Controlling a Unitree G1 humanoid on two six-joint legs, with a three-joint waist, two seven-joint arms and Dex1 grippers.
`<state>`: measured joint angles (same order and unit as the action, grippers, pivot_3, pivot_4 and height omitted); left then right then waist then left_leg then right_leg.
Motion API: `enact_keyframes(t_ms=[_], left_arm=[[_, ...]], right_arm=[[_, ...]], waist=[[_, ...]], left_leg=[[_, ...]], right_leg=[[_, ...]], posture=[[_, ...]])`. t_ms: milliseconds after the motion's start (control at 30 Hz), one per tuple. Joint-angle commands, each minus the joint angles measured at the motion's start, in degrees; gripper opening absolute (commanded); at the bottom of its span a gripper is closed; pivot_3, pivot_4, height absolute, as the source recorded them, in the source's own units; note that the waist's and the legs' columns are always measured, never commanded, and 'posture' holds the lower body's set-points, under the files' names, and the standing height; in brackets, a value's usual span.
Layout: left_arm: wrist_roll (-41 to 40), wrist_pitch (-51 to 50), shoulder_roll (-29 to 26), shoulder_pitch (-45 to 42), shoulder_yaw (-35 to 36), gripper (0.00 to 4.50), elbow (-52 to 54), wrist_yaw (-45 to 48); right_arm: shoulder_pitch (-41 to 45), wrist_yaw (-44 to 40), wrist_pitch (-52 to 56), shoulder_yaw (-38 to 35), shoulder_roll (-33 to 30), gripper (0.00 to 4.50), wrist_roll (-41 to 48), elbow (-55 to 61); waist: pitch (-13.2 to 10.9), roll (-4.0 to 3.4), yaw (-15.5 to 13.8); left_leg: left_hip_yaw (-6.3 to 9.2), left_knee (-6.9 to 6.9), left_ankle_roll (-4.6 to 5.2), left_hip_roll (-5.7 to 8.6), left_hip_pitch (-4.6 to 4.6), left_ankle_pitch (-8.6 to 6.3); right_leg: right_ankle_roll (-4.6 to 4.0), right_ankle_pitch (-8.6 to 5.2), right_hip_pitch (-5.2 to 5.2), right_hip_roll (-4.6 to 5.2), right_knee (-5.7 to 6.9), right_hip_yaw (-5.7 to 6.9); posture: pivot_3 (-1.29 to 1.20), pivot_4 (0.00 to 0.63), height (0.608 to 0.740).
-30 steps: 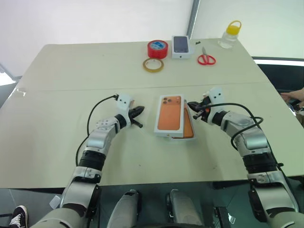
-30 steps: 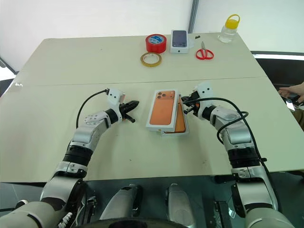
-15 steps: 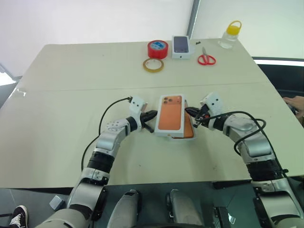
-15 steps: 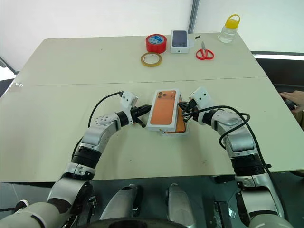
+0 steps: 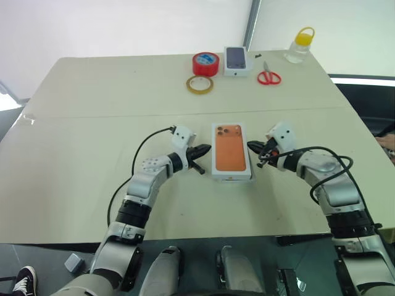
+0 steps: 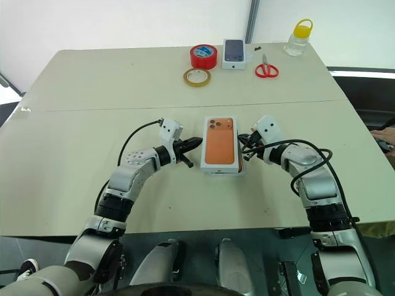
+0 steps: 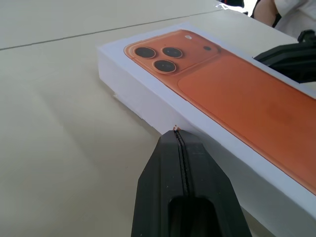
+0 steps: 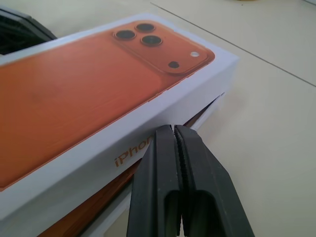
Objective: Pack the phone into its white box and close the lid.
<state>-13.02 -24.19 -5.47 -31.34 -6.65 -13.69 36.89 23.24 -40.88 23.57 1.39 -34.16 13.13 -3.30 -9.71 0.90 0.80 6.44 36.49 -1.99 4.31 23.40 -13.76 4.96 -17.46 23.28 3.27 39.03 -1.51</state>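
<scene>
Sitting mid-table (image 5: pixel 74 160), nearest the camera: lid (image 5: pixel 231 148), orange phone picture facing up, camera cluster at the far end. Resting on top of the white box (image 8: pixel 106 224), not pushed fully down — a gap showing along its right side in the right wrist view, with a strip of orange, probably the phone (image 8: pixel 94 210), peeking under the lid's edge. Not quite squared with the base at that far right corner.

Flanking the lid, one gripper per long side. Left gripper (image 5: pixel 205 148) pointing in from the left, fingers (image 7: pixel 170 163) pressed together, holding nothing, tips right at the lid's left wall — touching or just short, hard telling. Right gripper (image 5: pixel 250 146) pointing in from the right, fingers (image 8: pixel 190 158) likewise closed on nothing, tips at the lid's right wall near the printed lettering. Black cables looping from both wrists over the tabletop.

Lying farther back, along the table's far edge and well apart from the lid: yellow tape ring (image 5: pixel 199 84) flat, red tape roll (image 5: pixel 205 63) just behind it, smaller white box (image 5: pixel 235 60) with a dark phone picture just beside the red roll, red scissors (image 5: pixel 268 76) next to that, clear bottle (image 5: pixel 296 47) with yellow cap standing at the far right corner.

Showing at the right edge of the right eye view — part of a person's hand (image 6: pixel 387 134), off the table.
</scene>
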Motion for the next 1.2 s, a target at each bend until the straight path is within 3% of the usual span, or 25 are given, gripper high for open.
enact_keyframes(t_ms=[33, 600, 933, 1200], left_arm=[[-1.5, -1.2, 1.7, 0.5, -1.8, 0.00, 3.4, 0.7], [-0.7, -1.0, 1.5, 2.1, -1.9, 0.00, 4.8, -0.1], [-1.0, 0.3, -2.5, -0.8, 1.2, 0.00, 1.6, 0.5], [0.3, 5.9, 2.5, -9.4, 1.6, 0.00, -6.7, -1.4]], right_arm=[[0.1, -0.2, 0.0, -2.0, -0.2, 0.09, 0.7, 1.5], [-2.7, -1.3, -0.1, -1.2, -1.1, 0.09, -0.9, 3.5], [2.1, -2.6, -5.3, -2.5, -4.5, 0.09, -4.4, -4.6], [6.8, -6.1, -1.1, -5.0, -2.1, 0.09, 3.4, -2.3]], waist=[[0.0, 0.00, 0.0], [0.0, 0.00, -0.1], [0.0, 0.00, 0.0], [0.0, 0.01, -0.1]], left_leg=[[0.00, 0.00, 0.00, 0.00, 0.00, 0.00], [0.00, 0.05, 0.00, 0.00, 0.00, 0.00], [-0.01, 0.08, 0.00, 0.00, -0.01, 0.00], [0.01, 0.19, -0.01, 0.00, 0.03, 0.00]], right_leg=[[0.00, 0.00, 0.00, 0.00, 0.00, 0.00], [0.00, 0.00, -0.04, 0.00, 0.00, -0.01], [0.00, 0.00, -0.04, -0.02, 0.01, 0.01], [0.00, 0.00, -0.08, -0.01, 0.00, 0.04]], posture=[[0.00, 0.150, 0.740], [0.00, 0.150, 0.740], [0.00, 0.150, 0.740], [0.00, 0.150, 0.740]])
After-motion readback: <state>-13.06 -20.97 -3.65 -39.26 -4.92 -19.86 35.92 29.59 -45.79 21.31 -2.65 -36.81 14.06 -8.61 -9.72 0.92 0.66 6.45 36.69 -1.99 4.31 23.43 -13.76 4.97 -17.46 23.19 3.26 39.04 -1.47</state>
